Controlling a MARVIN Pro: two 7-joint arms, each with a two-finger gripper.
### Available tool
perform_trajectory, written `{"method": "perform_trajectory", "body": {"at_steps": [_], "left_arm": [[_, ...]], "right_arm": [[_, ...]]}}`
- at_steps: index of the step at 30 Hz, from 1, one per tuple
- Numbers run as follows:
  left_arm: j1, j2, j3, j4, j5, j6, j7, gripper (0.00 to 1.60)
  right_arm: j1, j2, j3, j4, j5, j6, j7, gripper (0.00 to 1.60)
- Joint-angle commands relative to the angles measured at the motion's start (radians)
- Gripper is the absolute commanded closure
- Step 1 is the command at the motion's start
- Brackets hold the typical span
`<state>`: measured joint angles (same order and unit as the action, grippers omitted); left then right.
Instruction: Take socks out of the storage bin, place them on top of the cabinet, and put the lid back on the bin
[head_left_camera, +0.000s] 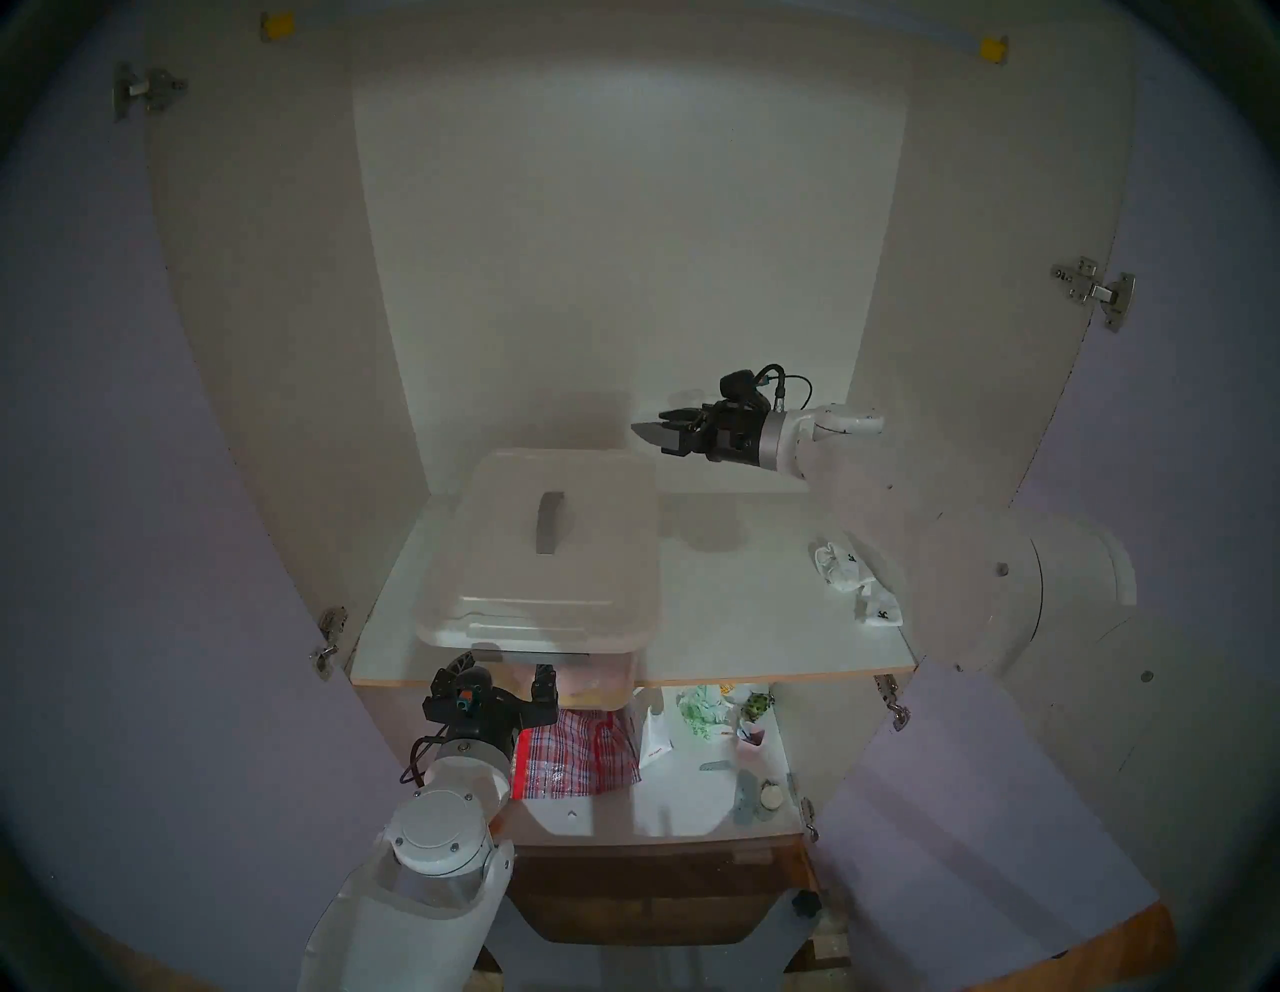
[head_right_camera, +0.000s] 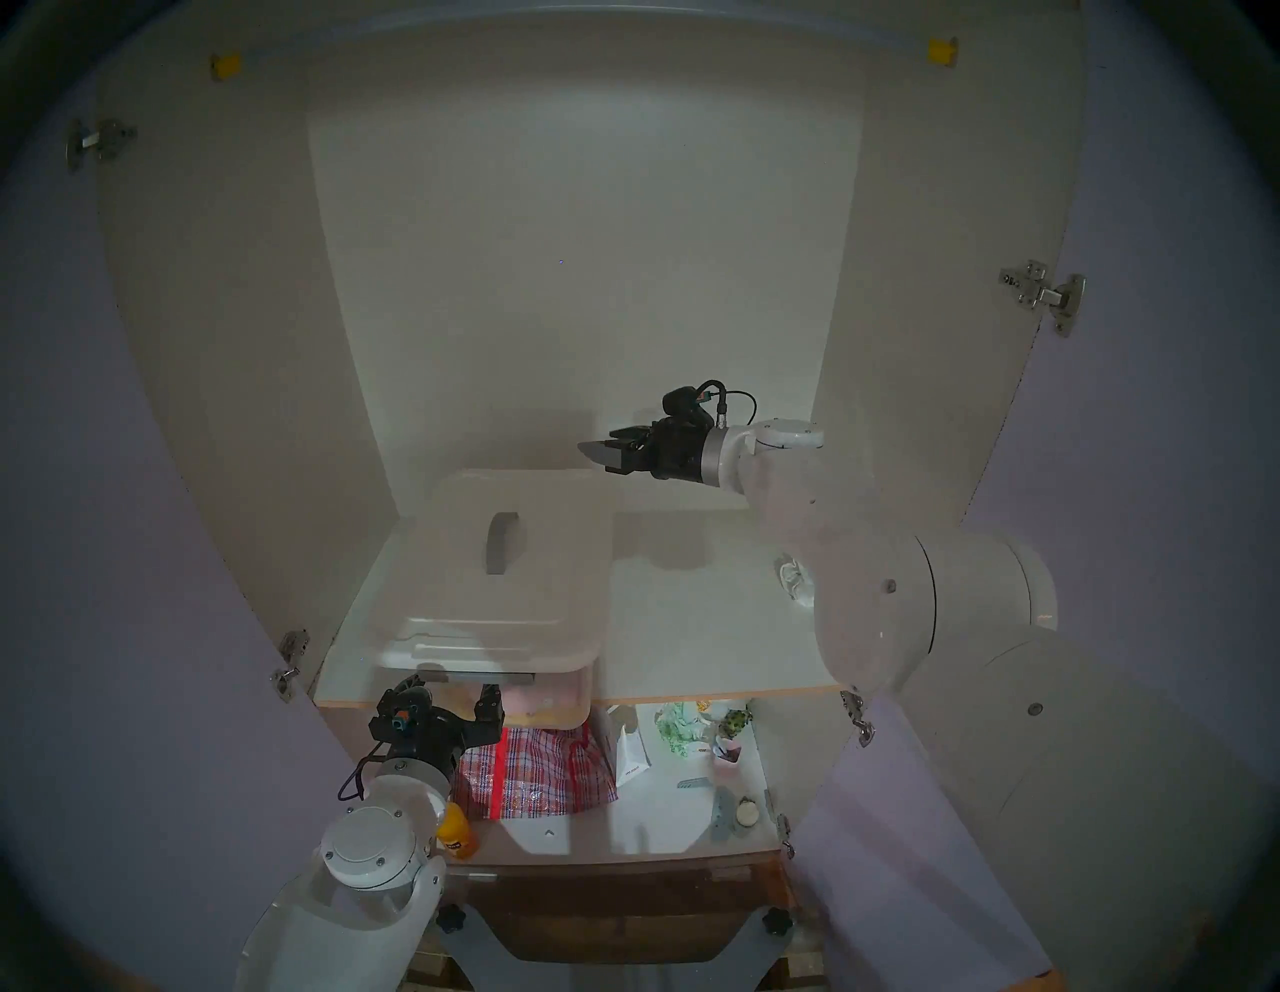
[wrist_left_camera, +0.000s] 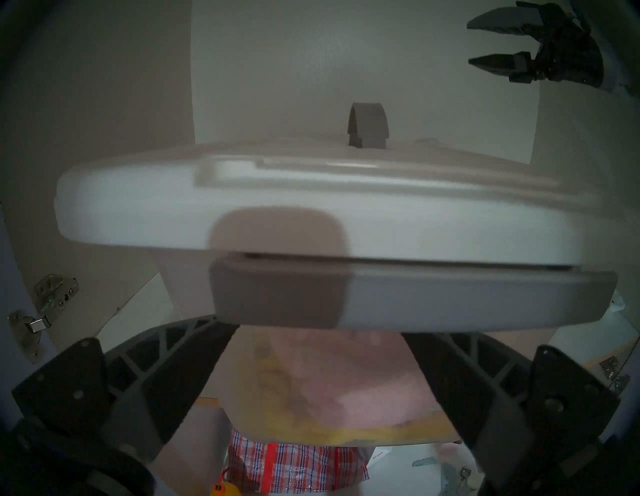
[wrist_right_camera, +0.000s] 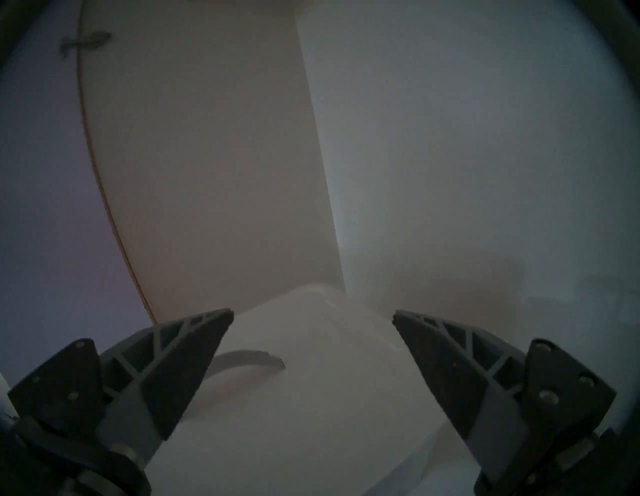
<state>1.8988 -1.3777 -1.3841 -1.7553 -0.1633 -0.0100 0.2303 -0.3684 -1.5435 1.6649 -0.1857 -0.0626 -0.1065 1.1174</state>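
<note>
**Lid sitting on the bin, socks lying on the shelf**

The bin is resting on the cabinet's shelf, toward the shelf's left side, with its front end jutting out past the tan edge. The lid is lying on top of it, covering it. The lid's long axis is running from the shelf's front edge back toward the rear wall, slightly skewed to the left, and its grey strap handle is lining up along that same axis. In the left wrist view the lid's front rim is sitting just above the bin's grey bar handle, though blur is making it hard to tell whether the lid is fully seated.

The socks are lying crumpled on the shelf's right side, well apart from the bin and partly hidden behind the right arm.

The left gripper is hovering just in front of the bin's front wall, below the bar handle, its fingers spreading wide and holding nothing. The right gripper is hanging in the air above the shelf, near the lid's back right corner, pointing left, level, with its jaws parted and empty.

On the lower shelf a checked bag is sitting below the bin.
</note>
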Motion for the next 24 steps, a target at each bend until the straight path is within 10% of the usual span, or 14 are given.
{"method": "perform_trajectory", "body": {"at_steps": [1, 12, 24], "left_arm": [[-0.017, 0.005, -0.002, -0.042, -0.001, -0.018, -0.01, 0.0], [-0.016, 0.016, 0.003, -0.045, -0.011, -0.021, -0.008, 0.0], [-0.017, 0.021, 0.007, -0.045, -0.015, -0.021, -0.003, 0.0]], "right_arm": [[0.016, 0.027, 0.032, 0.016, 0.032, -0.045, 0.049, 0.0], [-0.013, 0.081, 0.129, 0.062, 0.041, -0.039, 0.223, 0.0], [-0.007, 0.065, 0.145, 0.054, 0.036, -0.055, 0.221, 0.0]]}}
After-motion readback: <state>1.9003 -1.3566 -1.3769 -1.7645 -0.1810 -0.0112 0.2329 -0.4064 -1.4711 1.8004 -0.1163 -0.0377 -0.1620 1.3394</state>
